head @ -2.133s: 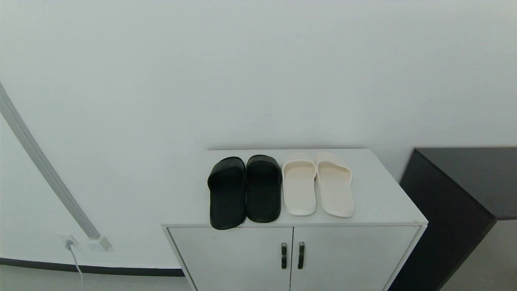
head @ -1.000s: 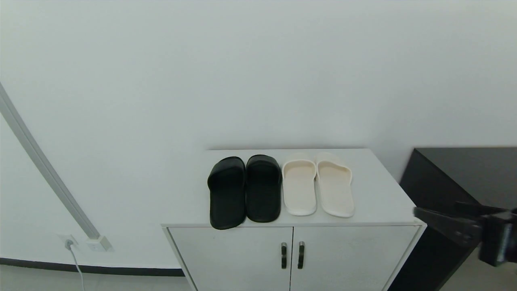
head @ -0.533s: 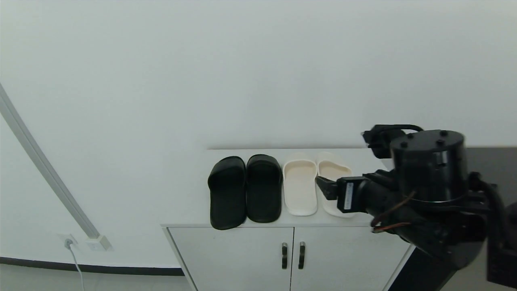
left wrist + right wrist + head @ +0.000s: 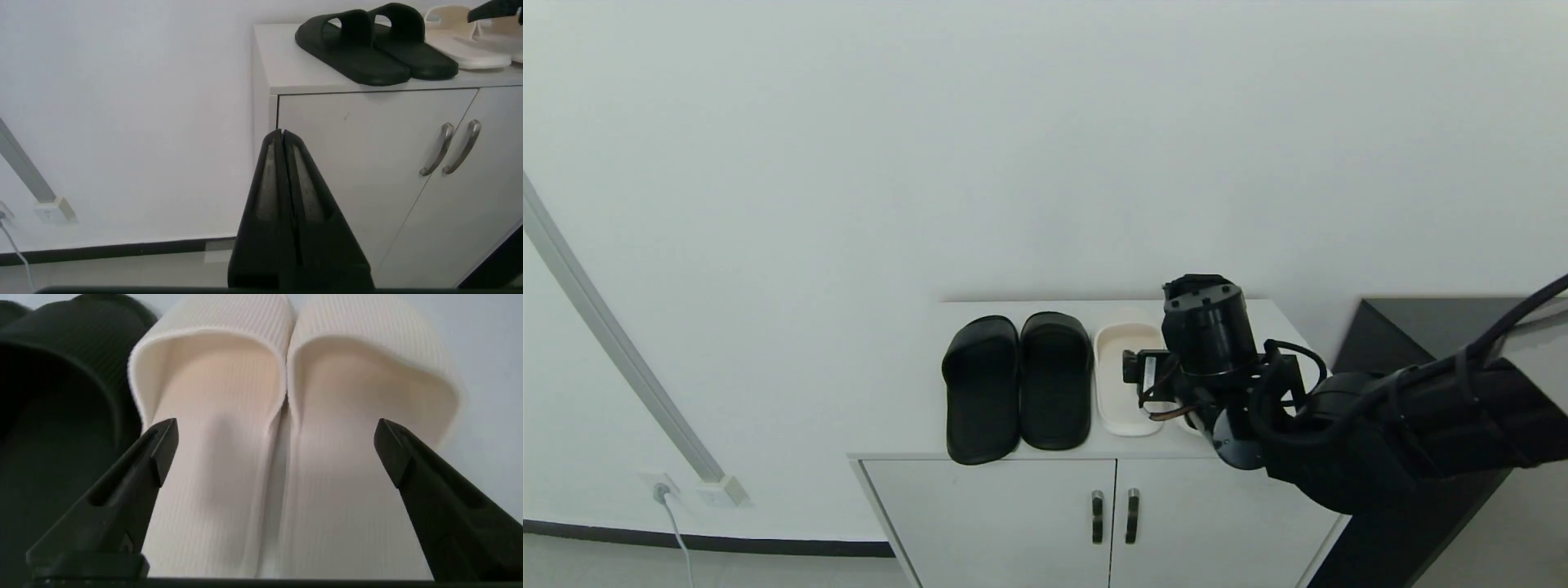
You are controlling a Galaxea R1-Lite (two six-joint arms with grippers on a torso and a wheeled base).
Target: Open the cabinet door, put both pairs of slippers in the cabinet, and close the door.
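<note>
A white cabinet stands with both doors closed, its two dark handles side by side at the middle. On its top lie a pair of black slippers and, to their right, a pair of cream slippers, partly covered by my right arm. My right gripper is open just above the cream slippers, one finger over each of the pair. My left gripper is shut and empty, low before the cabinet's left door.
A dark cabinet stands close against the white one on the right. A wall rises right behind the cabinet top. On the left, a grey conduit runs down to a socket with a cable.
My right arm has come in from the right and swung over the cabinet top until its gripper is over the cream slippers. The slippers and doors have not moved.
</note>
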